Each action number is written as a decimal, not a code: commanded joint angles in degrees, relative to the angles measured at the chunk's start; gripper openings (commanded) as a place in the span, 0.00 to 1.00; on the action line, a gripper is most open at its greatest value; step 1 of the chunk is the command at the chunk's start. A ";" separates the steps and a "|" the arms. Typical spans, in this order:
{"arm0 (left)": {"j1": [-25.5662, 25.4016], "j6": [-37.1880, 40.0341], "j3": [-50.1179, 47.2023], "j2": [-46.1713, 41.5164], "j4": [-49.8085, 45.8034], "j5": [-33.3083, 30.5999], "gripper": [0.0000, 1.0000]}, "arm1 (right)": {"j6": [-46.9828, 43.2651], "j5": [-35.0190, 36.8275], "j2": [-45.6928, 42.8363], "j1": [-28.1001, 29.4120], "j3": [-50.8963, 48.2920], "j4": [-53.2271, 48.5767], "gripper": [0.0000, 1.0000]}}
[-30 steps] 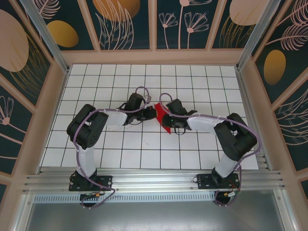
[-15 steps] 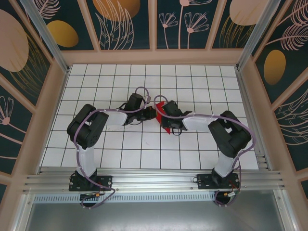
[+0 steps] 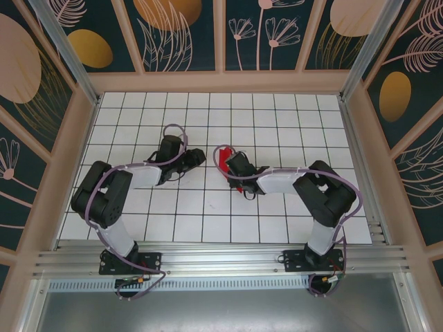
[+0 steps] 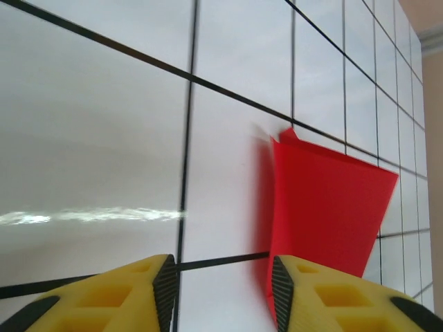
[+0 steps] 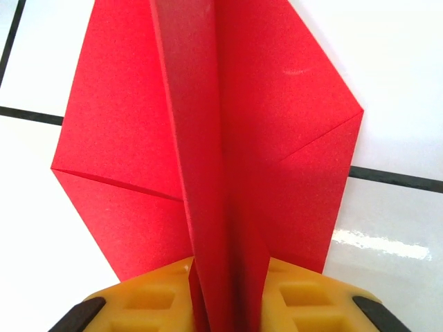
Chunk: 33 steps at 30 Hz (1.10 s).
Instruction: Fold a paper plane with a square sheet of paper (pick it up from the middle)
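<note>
The square sheet of paper is creased into a bright red paper plane (image 5: 208,124) with a raised centre fold and two flat wings. My right gripper (image 5: 228,301) is part open around that centre fold at its near end. From above, the red plane (image 3: 223,160) pokes out to the left of my right gripper (image 3: 231,166). My left gripper (image 3: 196,158) sits about a tile to the left, apart from the paper. In the left wrist view it (image 4: 223,294) is open with bare table between the pads, and the red paper (image 4: 325,200) stands just past the right fingertip (image 4: 282,290).
The white gridded table (image 3: 208,117) is walled by a pink frame with floral panels (image 3: 221,76). Both arms reach in from the metal rail (image 3: 221,261) at the near edge, their elbows bent outward.
My left gripper has opened, let go of the red paper and drawn back to the left. The right gripper has turned a little, still at the paper.
</note>
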 commanded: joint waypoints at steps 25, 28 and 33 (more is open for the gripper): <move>4.90 7.14 -3.93 -18.85 -16.00 -23.31 0.99 | 0.63 6.43 -2.39 -3.25 6.41 3.68 0.00; 5.49 7.58 -5.35 -21.18 -16.47 -24.14 0.98 | -0.35 6.00 2.86 -5.17 12.63 1.38 0.00; 5.51 7.99 -7.08 -22.04 -16.49 -23.74 0.99 | -0.53 5.52 10.91 -7.26 22.15 -1.88 0.00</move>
